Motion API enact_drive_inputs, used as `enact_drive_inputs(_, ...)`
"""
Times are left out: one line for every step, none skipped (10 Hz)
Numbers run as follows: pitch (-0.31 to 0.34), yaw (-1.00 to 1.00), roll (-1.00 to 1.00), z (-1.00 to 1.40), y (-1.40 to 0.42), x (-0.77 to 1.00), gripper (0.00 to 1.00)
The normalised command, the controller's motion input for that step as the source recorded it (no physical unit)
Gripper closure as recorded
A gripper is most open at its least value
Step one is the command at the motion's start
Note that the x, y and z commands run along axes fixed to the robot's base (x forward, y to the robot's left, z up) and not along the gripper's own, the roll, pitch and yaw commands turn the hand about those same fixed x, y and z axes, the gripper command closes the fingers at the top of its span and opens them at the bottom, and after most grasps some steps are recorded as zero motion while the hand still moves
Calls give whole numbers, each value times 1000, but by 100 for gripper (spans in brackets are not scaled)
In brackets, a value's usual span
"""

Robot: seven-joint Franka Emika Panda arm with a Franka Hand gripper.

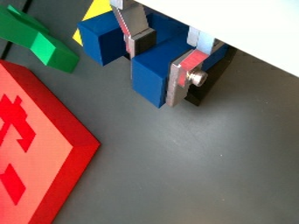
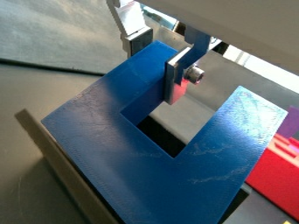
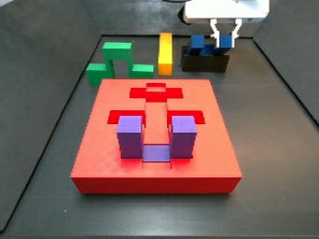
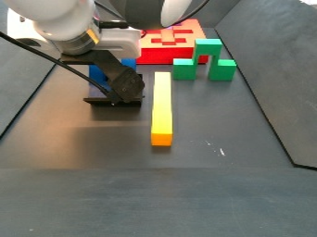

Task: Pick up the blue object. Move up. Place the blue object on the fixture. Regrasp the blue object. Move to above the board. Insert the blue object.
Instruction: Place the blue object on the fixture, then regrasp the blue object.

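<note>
While your gripper (image 1: 163, 58) clamps one prong of the blue object (image 2: 176, 140) seated on the fixture (image 3: 206, 63), a skewed regrasp could jam it at the board (image 3: 156, 177).

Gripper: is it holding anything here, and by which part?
Yes: the gripper, over the black fixture, clamps one prong of the dark blue U-shaped block.
</note>
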Motion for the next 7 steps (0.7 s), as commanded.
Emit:
enact_drive_inputs(0,0,146,-123,0,0,100)
enact_drive_inputs(0,0,106,-129,0,0,100)
enact_drive_inputs(9,0,154,-26,0,0,100)
enact_drive_inputs(0,0,0,-20,-14,-14,100)
enact_drive_inputs(0,0,0,0,0,0,100)
enact_drive_inputs(0,0,0,0,0,0,0)
enact_drive_inputs(131,0,66,29,3,351,0)
